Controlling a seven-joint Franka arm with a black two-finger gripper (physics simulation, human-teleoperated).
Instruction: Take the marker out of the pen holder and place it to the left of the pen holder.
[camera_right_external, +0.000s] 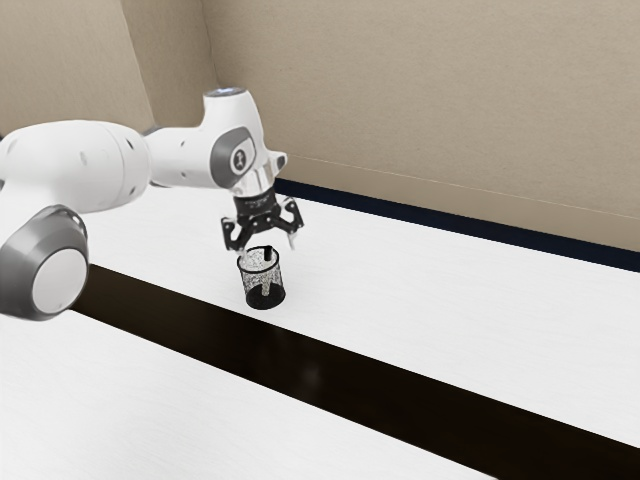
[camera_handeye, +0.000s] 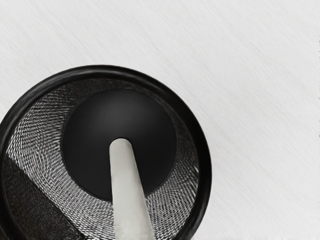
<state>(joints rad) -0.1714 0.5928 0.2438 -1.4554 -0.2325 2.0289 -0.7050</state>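
Claw (camera_right_external: 267, 243) wide above holder (camera_handeye: 204, 160), likely so it can straddle the marker (camera_handeye: 129, 200). Marker's upright-ish inside holder, dark end up near the rim, probably the easiest grab point.

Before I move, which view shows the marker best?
The wrist view: the pale marker shows large and unobstructed inside the pen holder. The exterior view adds its dark top end, but the holder's mesh veils its barrel.

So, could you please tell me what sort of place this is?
Possibly an office or a lab, I would guess: a plain beige wall, a white table and a black mesh pen holder.
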